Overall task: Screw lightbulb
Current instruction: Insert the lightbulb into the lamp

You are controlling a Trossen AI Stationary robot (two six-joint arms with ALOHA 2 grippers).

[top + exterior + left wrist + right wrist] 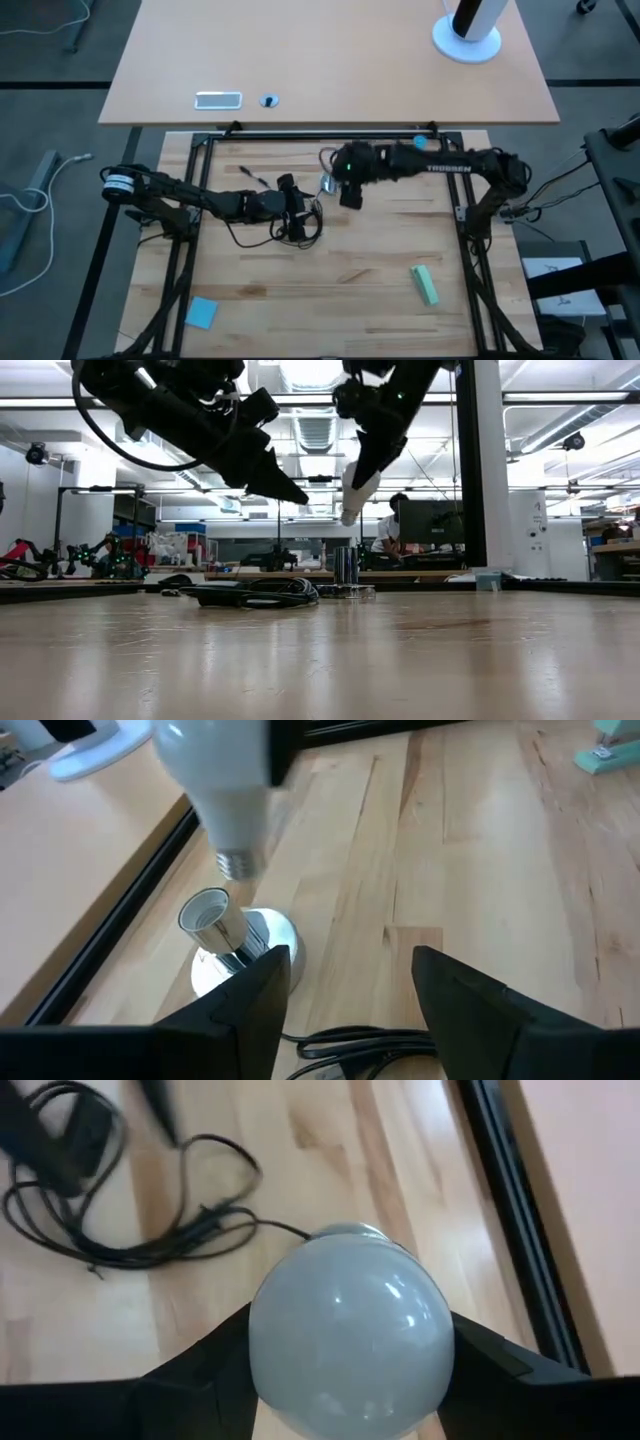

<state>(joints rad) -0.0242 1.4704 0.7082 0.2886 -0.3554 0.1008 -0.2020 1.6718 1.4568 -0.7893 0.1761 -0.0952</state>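
Observation:
The frosted-white lightbulb (222, 782) hangs tilted above the table, its grey screw base (238, 866) just over the mouth of the round silver socket (213, 916). The socket stands on its round foot (345, 592) on the wooden table. My right gripper (350, 1380) is shut on the lightbulb, reaching in from the table's right. My left gripper (350, 970) is open and holds nothing. It hovers a little to the left of the socket, slanting down toward it, with its fingertips (295, 493) above the table. My right gripper pinches the lightbulb's wide glass end (262, 1342) between its two fingers, one on each side. The fingers slant steeply down from above. The lightbulb (356, 490) hangs below them, tilted, screw base lowest and clear of the table.
The socket's black cord (300, 230) lies coiled under my left gripper. A green block (425, 285) and a blue square (201, 312) lie near the table's front. A black frame rail (320, 135) runs along the far edge, with a second tabletop beyond it.

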